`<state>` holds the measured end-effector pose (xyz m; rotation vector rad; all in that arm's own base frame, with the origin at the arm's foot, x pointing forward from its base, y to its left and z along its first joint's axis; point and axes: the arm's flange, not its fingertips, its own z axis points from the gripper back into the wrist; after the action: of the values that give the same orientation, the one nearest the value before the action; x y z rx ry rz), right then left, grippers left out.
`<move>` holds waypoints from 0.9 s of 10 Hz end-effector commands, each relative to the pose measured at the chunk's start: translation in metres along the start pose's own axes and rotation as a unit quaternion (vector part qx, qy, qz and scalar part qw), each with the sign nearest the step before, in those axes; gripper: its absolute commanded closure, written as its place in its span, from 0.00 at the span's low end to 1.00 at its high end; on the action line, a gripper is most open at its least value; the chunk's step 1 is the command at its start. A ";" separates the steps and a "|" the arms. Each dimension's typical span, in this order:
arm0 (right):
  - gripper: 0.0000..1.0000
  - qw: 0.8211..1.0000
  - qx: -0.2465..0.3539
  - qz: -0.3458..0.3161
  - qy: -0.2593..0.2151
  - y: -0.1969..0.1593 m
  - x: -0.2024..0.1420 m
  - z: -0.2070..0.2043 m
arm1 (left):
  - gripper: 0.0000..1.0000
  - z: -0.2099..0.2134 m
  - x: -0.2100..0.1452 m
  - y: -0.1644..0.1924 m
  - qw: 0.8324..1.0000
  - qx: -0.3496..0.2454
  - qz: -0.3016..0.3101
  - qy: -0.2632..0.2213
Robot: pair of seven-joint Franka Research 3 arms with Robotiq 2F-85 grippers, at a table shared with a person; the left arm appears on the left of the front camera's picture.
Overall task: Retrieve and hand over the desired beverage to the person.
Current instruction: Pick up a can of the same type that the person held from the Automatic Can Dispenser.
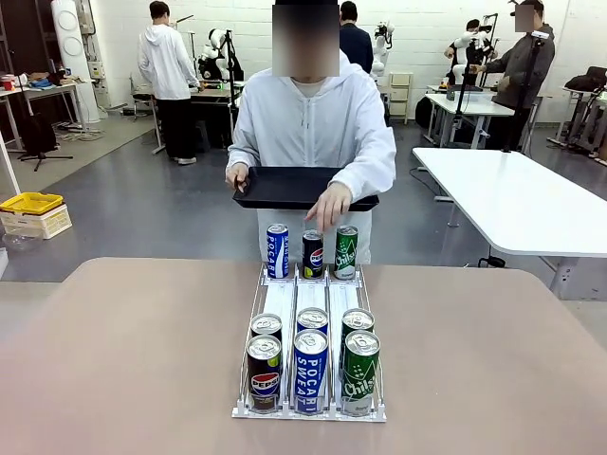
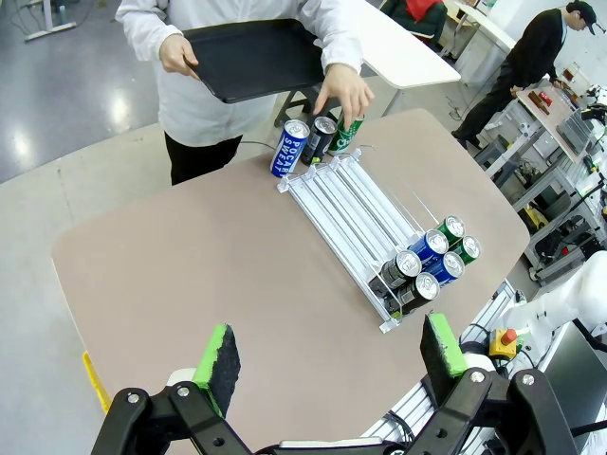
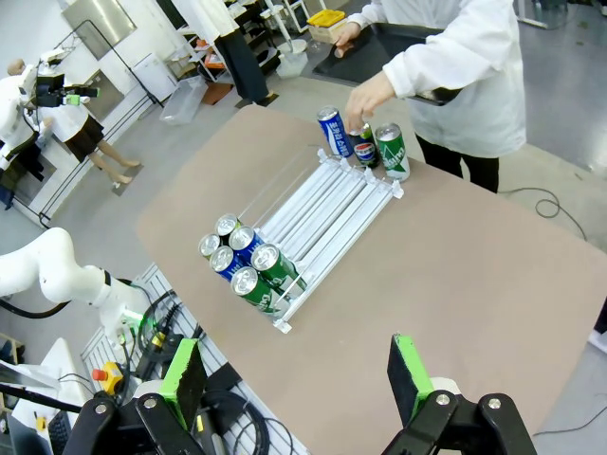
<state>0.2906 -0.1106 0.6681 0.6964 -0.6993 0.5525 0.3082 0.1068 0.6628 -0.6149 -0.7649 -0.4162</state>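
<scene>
picking up a can seems to be why the person's hand (image 1: 332,204) dips to the far row, at the dark pepsi can (image 1: 312,254), while the other hand (image 1: 237,177) holds a black tray (image 1: 285,185) level, ready to receive. we judge the matching pepsi (image 1: 265,374) stands at the rack's (image 1: 311,303) near end. our left end effector (image 2: 332,355) and right end effector (image 3: 299,374) hang high above the surface (image 1: 123,360), both spread wide, holding nothing.

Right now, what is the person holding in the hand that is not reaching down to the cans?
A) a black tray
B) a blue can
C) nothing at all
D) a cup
A: one hand of the person grips the edge of a black tray, while the other hand reaches down to the cans standing just below it.
</scene>
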 end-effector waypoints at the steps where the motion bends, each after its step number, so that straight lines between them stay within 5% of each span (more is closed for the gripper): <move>1: 0.00 1.000 0.012 0.007 -0.009 0.000 0.003 -0.001 | 0.00 0.002 0.000 0.001 1.000 -0.005 -0.010 -0.001; 9: 0.00 1.000 0.012 0.007 -0.009 0.000 0.003 -0.001 | 0.00 0.002 0.000 0.001 1.000 -0.005 -0.010 -0.001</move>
<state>0.2906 -0.1106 0.6682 0.6964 -0.6994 0.5526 0.3082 0.1068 0.6628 -0.6149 -0.7649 -0.4163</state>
